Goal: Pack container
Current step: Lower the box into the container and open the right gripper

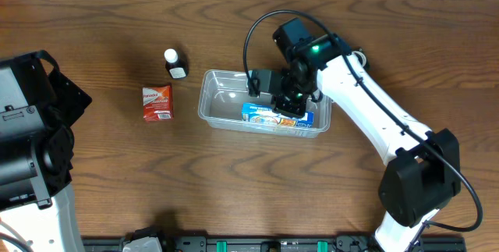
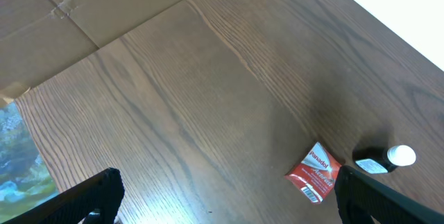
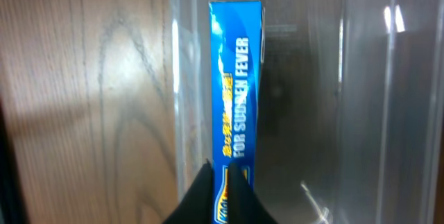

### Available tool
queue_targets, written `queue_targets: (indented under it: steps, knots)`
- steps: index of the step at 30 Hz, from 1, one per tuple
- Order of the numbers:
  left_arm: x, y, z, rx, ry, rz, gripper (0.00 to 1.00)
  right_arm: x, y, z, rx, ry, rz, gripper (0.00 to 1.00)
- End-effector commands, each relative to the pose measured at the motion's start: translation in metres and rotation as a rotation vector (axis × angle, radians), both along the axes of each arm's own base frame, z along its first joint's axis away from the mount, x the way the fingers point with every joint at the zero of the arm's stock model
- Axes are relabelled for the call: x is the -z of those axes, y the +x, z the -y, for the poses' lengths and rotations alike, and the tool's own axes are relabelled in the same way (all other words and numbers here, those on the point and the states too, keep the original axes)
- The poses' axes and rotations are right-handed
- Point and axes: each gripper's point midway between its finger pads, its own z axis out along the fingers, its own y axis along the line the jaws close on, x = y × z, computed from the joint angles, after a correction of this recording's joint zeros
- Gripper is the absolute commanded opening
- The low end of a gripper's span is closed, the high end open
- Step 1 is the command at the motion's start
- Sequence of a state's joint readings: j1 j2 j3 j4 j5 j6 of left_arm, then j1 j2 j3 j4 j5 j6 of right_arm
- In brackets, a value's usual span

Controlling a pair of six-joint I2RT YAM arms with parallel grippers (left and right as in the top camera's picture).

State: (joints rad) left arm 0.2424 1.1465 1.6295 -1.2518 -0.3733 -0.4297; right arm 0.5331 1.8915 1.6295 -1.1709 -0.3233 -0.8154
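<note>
Wood-grain bench (image 1: 117, 189) fills the overhead view, brown with darker streaks. Near its middle sits the clear plastic container (image 1: 222, 88), a rounded rectangular tub with its long side running left to right. 1 blue carton (image 1: 273, 118) lies inside it, along the long wall nearer the robot. The right wrist view shows the carton's narrow face, printed "FOR SUDDEN FEVER", close beside a see-through wall.

Over the carton, above the tub, hangs the right tool (image 3: 223, 182). Its 2 dark fingertips are pressed together into a point, with only a thin slit between them. They lie in front of the carton's narrow face, not on either side of it. Whether they touch the carton I cannot tell. The white right arm (image 1: 374, 119) reaches in from the lower right, a black cable looping above its wrist.

Left of the container, apart from it, a red Panadol packet (image 1: 157, 102) lies flat on the bench. Just beyond that packet is a small dark bottle with a white cap (image 1: 175, 63).

Well away at the left edge stands the left arm (image 1: 31, 127). In its wrist view, the left tool (image 2: 229, 175) is spread wide with nothing between its fingers.
</note>
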Motion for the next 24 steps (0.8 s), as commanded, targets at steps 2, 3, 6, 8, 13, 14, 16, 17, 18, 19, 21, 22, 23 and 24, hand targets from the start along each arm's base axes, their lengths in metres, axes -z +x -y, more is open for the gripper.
queue_targets:
  steps: [2,3,6,8,13,14,16,17,18,19,21,22,23,24]
  knots:
    - [-0.006,-0.001,-0.003,-0.011,0.016,0.009,0.98,0.002,-0.008,-0.010,0.027,0.006,-0.038,0.01]
    - [-0.006,-0.001,-0.003,-0.011,0.016,0.009,0.98,0.002,-0.009,-0.010,0.032,0.006,-0.041,0.01]
    - [-0.006,-0.001,-0.003,-0.011,0.016,0.009,0.98,0.002,-0.010,-0.012,0.069,0.003,-0.056,0.01]
    - [-0.006,-0.001,-0.003,-0.011,0.016,0.009,0.98,0.002,-0.010,-0.011,0.112,-0.001,-0.074,0.01]
    - [-0.006,-0.001,-0.003,-0.011,0.016,0.009,0.98,0.000,-0.020,-0.014,0.140,0.017,-0.136,0.01]
    - [-0.006,-0.001,-0.003,-0.011,0.016,0.009,0.98,-0.001,-0.021,-0.015,0.139,0.021,-0.144,0.01]
    - [-0.006,-0.001,-0.003,-0.011,0.016,0.009,0.98,-0.001,-0.024,-0.015,0.138,0.022,-0.153,0.01]
    - [-0.006,-0.001,-0.003,-0.011,0.016,0.009,0.98,-0.001,-0.025,-0.016,0.136,0.020,-0.155,0.01]
    - [-0.006,-0.001,-0.003,-0.011,0.016,0.009,0.98,-0.001,-0.026,-0.017,0.132,0.018,-0.157,0.01]
    - [-0.006,-0.001,-0.003,-0.011,0.016,0.009,0.98,-0.001,-0.028,-0.018,0.127,0.017,-0.159,0.01]
    - [-0.006,-0.001,-0.003,-0.011,0.016,0.009,0.98,0.000,-0.032,-0.020,0.115,0.011,-0.162,0.01]
    - [-0.006,-0.001,-0.003,-0.011,0.016,0.009,0.98,0.000,-0.034,-0.022,0.108,0.009,-0.163,0.01]
    - [-0.006,-0.001,-0.003,-0.011,0.016,0.009,0.98,0.001,-0.036,-0.023,0.103,0.007,-0.164,0.01]
    - [-0.006,-0.001,-0.003,-0.011,0.016,0.009,0.98,0.002,-0.037,-0.023,0.101,0.005,-0.165,0.01]
